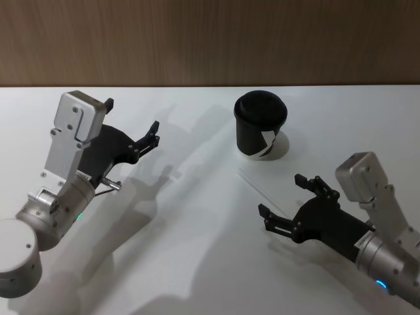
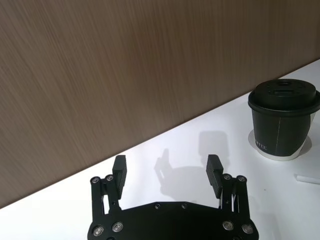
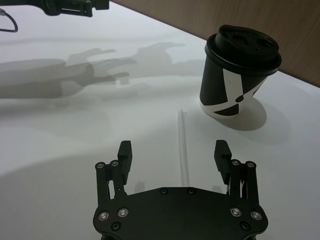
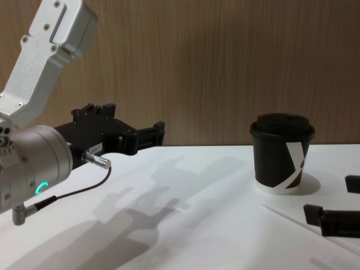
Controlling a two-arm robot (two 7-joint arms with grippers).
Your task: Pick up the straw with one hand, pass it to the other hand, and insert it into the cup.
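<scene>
Right wrist view: the straw (image 3: 182, 135) lies flat on the white table (image 3: 75, 135), near the cup (image 3: 240, 75) on my side of it. Its near end runs into the gap of my right pincer (image 3: 173, 149), which is released and grasps nothing. My left pincer (image 1: 131, 115) hovers well apart, likewise spread and empty.

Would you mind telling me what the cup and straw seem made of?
The cup looks like matte black paper, with a side seam; its lid is probably plastic, moulded with faint sheen. The straw looks whitish, possibly plastic or paper.
</scene>
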